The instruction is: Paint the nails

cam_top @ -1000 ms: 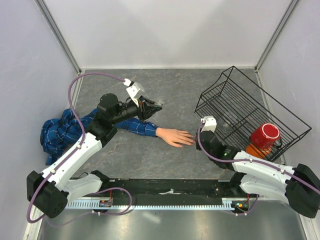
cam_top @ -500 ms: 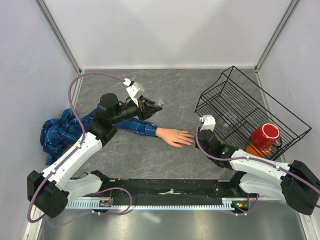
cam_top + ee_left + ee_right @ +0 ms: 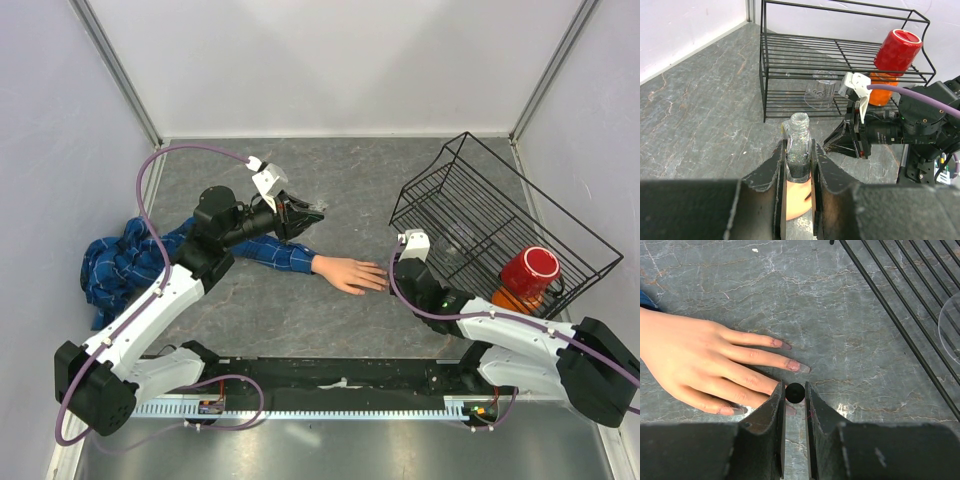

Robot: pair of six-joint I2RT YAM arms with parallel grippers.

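The pale mannequin hand [image 3: 350,273] lies palm down mid-table, its arm in a blue plaid sleeve [image 3: 130,262]. My left gripper [image 3: 305,215] hovers above the forearm, shut on a small glittery uncapped polish bottle [image 3: 800,127]. My right gripper [image 3: 395,272] is at the fingertips, shut on the black brush cap [image 3: 795,392], seen end-on. In the right wrist view the cap sits over the middle finger's nail [image 3: 791,410], which is partly hidden. The ring nail [image 3: 804,368] and the little finger's nail [image 3: 785,345] show pinkish and lie just beyond the fingers [image 3: 774,405].
A black wire rack [image 3: 500,215] lies tilted at the right, close behind my right arm. A red mug [image 3: 528,272] and an orange thing [image 3: 512,300] are at its near end, and a clear glass [image 3: 821,90] is inside it. Walls enclose the table.
My right gripper has crept a little left toward the fingertips with the brush cap. The left arm and bottle have barely moved.
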